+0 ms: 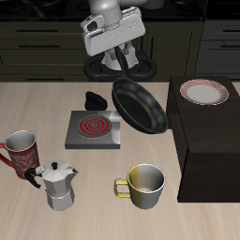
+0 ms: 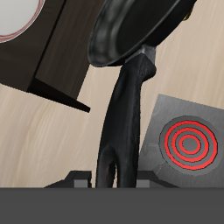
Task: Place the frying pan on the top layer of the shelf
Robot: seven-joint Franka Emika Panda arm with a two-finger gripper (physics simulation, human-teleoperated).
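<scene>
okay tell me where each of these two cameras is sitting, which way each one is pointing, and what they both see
Exterior view: high in front of the table, looking down and back at the table; the arm and gripper show, holding the pan up in the air.
Wrist view: on the gripper, looking along the pan handle toward the tabletop; only the fingertips show.
Shared: the pan, the burner, the shelf and the plate on it.
</scene>
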